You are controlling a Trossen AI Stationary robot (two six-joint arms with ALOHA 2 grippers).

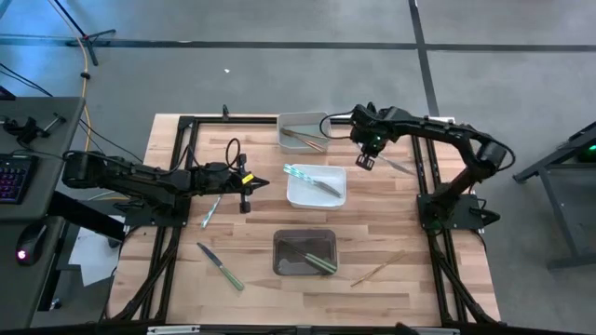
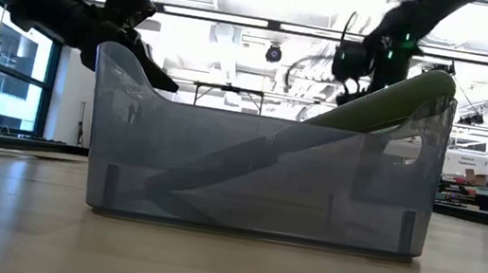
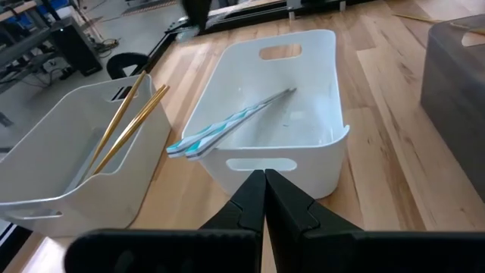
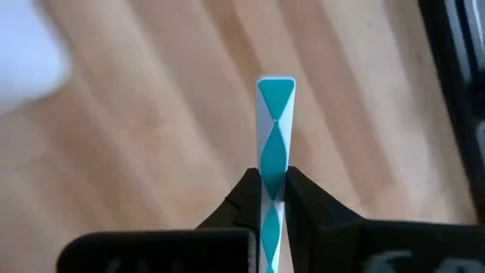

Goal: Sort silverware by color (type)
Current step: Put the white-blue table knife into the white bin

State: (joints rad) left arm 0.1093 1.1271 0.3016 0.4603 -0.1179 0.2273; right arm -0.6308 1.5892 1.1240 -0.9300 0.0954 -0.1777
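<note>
Pale wooden desk (image 1: 410, 279) on grey floor (image 1: 279, 74), bright ceiling lights beyond. Right pincer (image 4: 273, 199) pinched a blue-patterned utensil (image 4: 274, 129) above the desk; left pincer (image 3: 264, 199) pressed together near white bin (image 3: 318, 91).

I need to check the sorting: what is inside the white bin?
The white bin holds light blue handled silverware, two pieces as far as I can see, leaning on its rim. Nothing else shows; its floor around them is bare.

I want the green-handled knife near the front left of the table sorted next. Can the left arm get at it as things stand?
Probably yes. The left pincer is shut and holds nothing, and the green-handled knife lies alone on bare table on that arm's side, outside the bins, with nothing over it.
</note>
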